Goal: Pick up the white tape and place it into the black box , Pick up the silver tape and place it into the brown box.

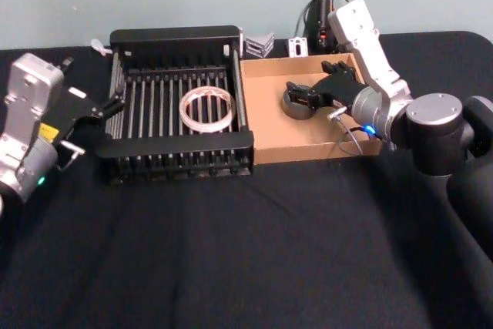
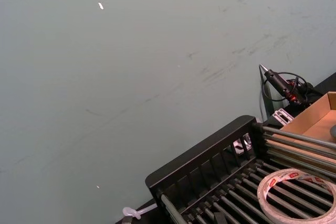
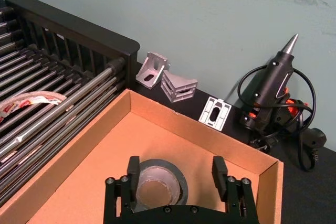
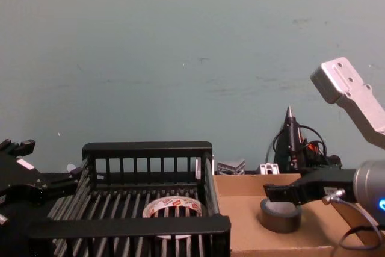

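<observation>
The white tape (image 1: 182, 109) (image 2: 273, 182) (image 4: 174, 204) lies flat on the slatted floor of the black box (image 1: 177, 36) (image 4: 147, 147), with nothing touching it. The silver tape (image 1: 296, 107) (image 3: 173, 170) (image 4: 280, 218) rests on the floor of the brown box (image 1: 308, 152) (image 3: 147, 140). My right gripper (image 1: 300, 96) (image 3: 176, 169) hangs open just over that roll, one finger on either side of it. Beside the black box's left wall, my left gripper (image 1: 98, 122) (image 4: 54, 185) stands open and holds nothing.
A black glue gun (image 1: 323, 5) (image 3: 275, 77) with its coiled cord stands against the wall behind the brown box. Small metal brackets (image 1: 262, 42) (image 3: 168, 77) lie beside it. The dark tablecloth (image 1: 231, 252) stretches bare in front of both boxes.
</observation>
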`<state>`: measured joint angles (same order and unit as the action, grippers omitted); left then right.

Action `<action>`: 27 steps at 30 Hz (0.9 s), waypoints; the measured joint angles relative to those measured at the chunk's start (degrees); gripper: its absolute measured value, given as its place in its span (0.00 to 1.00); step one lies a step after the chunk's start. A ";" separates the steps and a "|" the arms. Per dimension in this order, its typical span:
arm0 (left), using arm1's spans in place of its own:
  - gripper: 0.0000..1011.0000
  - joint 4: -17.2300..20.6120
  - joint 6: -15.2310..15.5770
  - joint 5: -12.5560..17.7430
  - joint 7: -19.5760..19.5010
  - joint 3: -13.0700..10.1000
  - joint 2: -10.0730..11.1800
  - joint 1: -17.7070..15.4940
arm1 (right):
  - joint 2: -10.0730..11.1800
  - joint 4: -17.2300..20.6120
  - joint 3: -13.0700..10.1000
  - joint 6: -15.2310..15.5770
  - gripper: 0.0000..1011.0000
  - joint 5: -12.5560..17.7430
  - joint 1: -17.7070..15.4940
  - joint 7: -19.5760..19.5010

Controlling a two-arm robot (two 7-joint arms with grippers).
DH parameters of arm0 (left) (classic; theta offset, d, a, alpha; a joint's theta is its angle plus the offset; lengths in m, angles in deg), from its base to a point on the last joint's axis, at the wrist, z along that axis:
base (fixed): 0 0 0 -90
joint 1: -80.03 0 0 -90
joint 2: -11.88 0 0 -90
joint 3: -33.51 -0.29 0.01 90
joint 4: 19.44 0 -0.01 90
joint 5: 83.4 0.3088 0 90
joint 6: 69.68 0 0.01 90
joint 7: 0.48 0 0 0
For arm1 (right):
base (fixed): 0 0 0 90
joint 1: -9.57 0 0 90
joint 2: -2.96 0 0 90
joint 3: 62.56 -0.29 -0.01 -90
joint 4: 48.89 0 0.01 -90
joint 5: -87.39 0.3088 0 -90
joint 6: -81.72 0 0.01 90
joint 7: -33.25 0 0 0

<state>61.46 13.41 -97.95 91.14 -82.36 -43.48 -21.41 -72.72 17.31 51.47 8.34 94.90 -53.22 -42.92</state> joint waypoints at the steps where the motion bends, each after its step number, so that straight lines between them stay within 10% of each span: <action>1: 0.99 0.00 0.00 0.00 0.00 0.00 0.00 0.00 | 0.00 0.00 0.00 0.00 0.88 0.00 0.00 0.01; 14: 0.99 0.00 0.00 0.00 0.00 0.00 0.00 0.00 | 0.03 0.63 -0.66 -0.53 0.99 0.02 -0.58 0.70; 27: 0.99 0.00 0.00 0.00 0.00 0.00 0.00 0.00 | 1.60 11.79 -5.86 -2.66 0.99 0.23 -7.55 -0.21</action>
<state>61.46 13.41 -97.95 91.14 -82.36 -43.48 -21.41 -71.12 29.09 45.61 5.68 95.13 -60.77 -43.12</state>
